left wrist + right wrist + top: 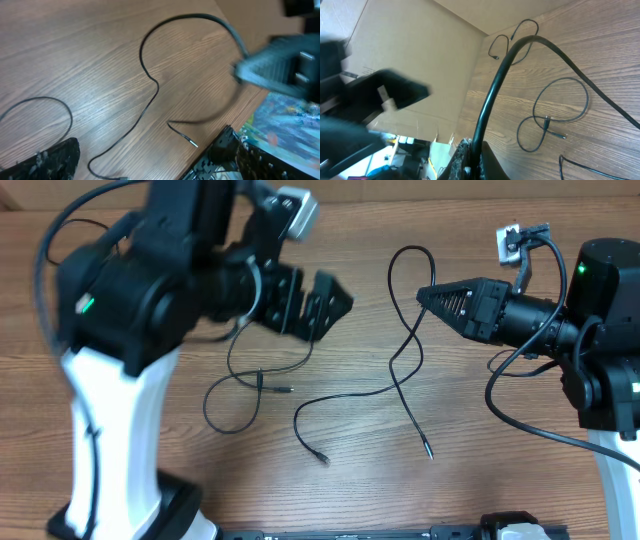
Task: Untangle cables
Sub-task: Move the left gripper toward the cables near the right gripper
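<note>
Four thin black cables lie spread on the wooden table. My right gripper is shut on one cable, which loops up to the back and trails down to a plug tip near the front. In the right wrist view this cable runs up out of the shut jaws. Its other end curves to the front. A second cable forms a loose loop under my left gripper, which is open, empty and above the table. The left wrist view shows its spread fingers over a strand.
The left arm's white base stands at the front left and the right arm's base at the right edge. A cardboard wall borders the table. The table's front edge has a black rail beside it.
</note>
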`<state>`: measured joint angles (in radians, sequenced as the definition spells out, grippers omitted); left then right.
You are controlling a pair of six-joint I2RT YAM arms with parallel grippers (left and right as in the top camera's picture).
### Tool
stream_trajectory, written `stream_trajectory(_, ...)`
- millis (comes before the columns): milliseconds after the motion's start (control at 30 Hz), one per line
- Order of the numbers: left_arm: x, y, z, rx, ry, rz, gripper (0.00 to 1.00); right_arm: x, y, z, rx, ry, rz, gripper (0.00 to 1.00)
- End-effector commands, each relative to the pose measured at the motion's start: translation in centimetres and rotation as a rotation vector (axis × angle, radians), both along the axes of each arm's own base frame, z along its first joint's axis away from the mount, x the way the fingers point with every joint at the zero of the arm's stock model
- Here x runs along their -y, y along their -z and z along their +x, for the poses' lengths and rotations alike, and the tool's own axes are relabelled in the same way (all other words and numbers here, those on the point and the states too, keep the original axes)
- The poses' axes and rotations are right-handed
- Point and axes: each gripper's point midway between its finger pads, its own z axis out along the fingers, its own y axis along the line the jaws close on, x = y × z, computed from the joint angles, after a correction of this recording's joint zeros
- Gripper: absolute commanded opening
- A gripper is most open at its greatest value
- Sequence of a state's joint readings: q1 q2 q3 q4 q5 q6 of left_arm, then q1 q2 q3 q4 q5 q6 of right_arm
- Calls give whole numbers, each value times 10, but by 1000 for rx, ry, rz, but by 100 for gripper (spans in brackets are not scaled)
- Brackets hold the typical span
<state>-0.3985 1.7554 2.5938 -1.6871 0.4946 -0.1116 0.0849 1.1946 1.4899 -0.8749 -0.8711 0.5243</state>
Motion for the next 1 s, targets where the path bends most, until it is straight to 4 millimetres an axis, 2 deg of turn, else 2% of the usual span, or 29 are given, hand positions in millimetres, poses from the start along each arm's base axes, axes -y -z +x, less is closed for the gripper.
stream_trajectory(0,-10,14,-13,-23,-20,66,100,1,-2,0,5,9,1,4)
stream_trajectory(133,-26,50,-25,-104,-53,176,100,1,-2,0,5,9,1,4)
stream_trajectory(200,-27,68,-26,-147,-51,199,100,1,-3,0,5,9,1,4)
stream_trajectory(267,-18,81,-21,-175,-30,181,100,1,-3,0,5,9,1,4)
stream_trajectory(433,27,101,-6,-198,123,2,100,1,-3,0,-11,11,13,4)
stream_trajectory(533,46,118,5,-189,177,-57,97,0,-3,-1,-11,5,16,4)
stream_trajectory(700,68,149,28,-139,191,-82,97,-1,-5,-2,-11,-5,24,4)
stream_trajectory(967,93,186,53,-124,206,-98,97,-1,-8,-1,11,-6,27,4)
